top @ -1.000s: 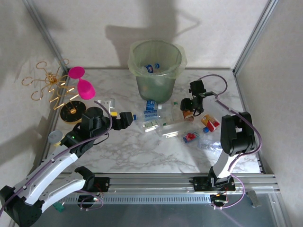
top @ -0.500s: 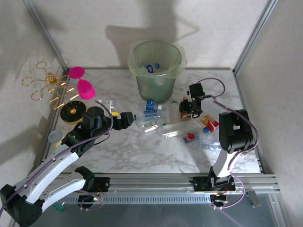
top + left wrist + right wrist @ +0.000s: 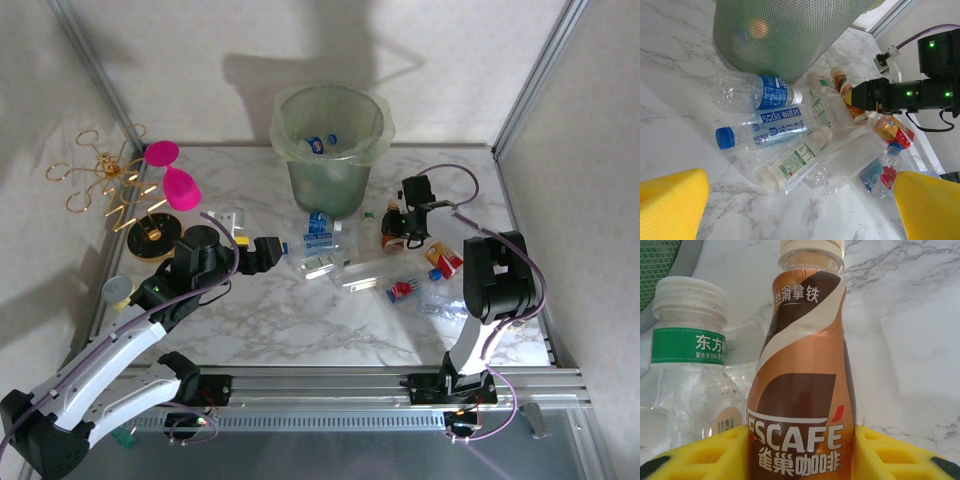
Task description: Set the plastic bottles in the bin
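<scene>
Centrally, the brown coffee bottle [image 3: 802, 390] sits clamped between the yellow pads [image 3: 705, 452] of my right gripper [image 3: 802, 455], one pad pressed to each side. It is just to the near right of the bin [image 3: 325, 185]. A clear bottle with a green label [image 3: 687, 365] lies close beside it on the left. More loose bottles [image 3: 325, 255] lie in a heap on the marble table [image 3: 300, 320], near the bin's foot, between my two grippers. A few bottles [image 3: 320, 145] rest inside the bin. My left gripper [image 3: 270, 250] hangs at the heap's left edge, its fingers [image 3: 670, 202] spread wide, holding nothing.
</scene>
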Action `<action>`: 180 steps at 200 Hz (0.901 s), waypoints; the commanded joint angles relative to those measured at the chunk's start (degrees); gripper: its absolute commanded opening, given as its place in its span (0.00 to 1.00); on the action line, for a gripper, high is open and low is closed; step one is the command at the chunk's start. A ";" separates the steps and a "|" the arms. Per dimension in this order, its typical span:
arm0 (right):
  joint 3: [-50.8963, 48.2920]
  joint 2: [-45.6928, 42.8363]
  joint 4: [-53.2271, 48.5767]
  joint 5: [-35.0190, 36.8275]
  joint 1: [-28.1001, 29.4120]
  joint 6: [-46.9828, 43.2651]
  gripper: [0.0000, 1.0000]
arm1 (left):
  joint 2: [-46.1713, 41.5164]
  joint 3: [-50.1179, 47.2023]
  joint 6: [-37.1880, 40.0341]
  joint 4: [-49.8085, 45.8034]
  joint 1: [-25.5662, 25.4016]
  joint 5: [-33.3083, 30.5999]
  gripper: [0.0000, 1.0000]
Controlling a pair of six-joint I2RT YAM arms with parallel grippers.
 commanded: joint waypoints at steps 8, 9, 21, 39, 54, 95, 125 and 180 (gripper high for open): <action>-1.17 -2.48 -2.38 2.68 -0.32 0.47 0.54 | -0.39 -0.63 0.37 0.54 -0.53 -0.84 0.94; -1.21 -2.48 -2.36 2.78 -0.32 0.50 0.54 | -0.45 -0.58 0.33 0.58 -0.48 -0.84 0.94; -1.76 -2.15 -2.27 3.53 -0.33 0.77 0.56 | -0.50 -0.61 0.32 0.43 -0.48 -0.92 0.95; -2.13 -0.95 -1.59 3.44 -0.31 1.04 0.60 | -0.74 -0.65 0.22 0.22 -0.52 -1.11 0.94; -1.92 0.81 -1.10 3.05 -0.32 1.08 0.66 | -1.23 -0.78 0.07 0.27 -0.48 -0.78 0.94; -0.44 3.54 0.30 3.06 -0.27 1.75 0.65 | -2.13 -0.97 0.01 0.38 -0.53 -0.75 0.95; -0.04 0.37 0.31 3.82 -0.32 2.20 0.58 | -1.91 -0.97 0.11 0.54 -0.54 -0.83 0.95; 0.93 -11.10 -1.80 3.40 0.02 2.51 0.54 | -1.46 -0.17 -0.12 0.26 -0.61 -0.33 0.94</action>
